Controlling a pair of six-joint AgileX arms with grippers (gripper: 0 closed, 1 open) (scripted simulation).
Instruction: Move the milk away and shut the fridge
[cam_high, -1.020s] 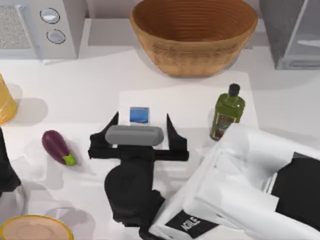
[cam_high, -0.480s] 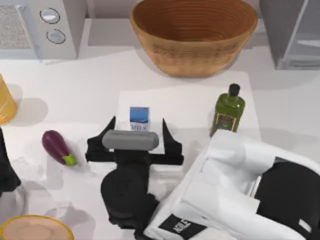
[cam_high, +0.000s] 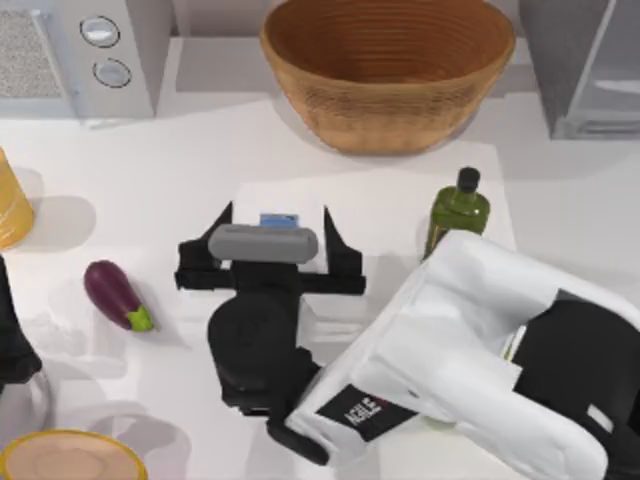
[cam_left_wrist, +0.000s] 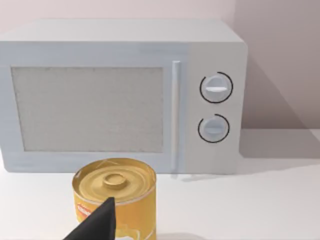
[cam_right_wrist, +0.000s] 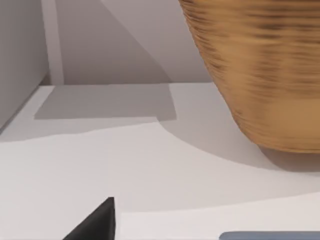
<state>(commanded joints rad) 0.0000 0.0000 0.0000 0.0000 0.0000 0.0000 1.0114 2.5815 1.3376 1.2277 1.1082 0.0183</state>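
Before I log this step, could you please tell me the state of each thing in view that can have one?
milk: upright on the table, between the open fingers of the right gripper, not yet gripped.
fridge: door open.
microwave: door shut.
green bottle: upright, capped.
yellow can: upright, lid on.
basket: upright.
eggplant: lying on its side.
left gripper: parked at the table's left edge.

I work at what looks like a kitchen counter in a rendered scene: a plain white table (cam_high: 180, 160) backed by a pale wall. A light-grey microwave (cam_left_wrist: 125, 95) with two round knobs stands at the back left and the grey fridge (cam_high: 585, 65) at the back right, with a big woven basket (cam_high: 388, 70) between them. Food lies about me: an eggplant (cam_high: 115, 293), a green bottle (cam_high: 457, 210), a yellow can (cam_left_wrist: 116, 196) and the milk (cam_high: 279, 220).
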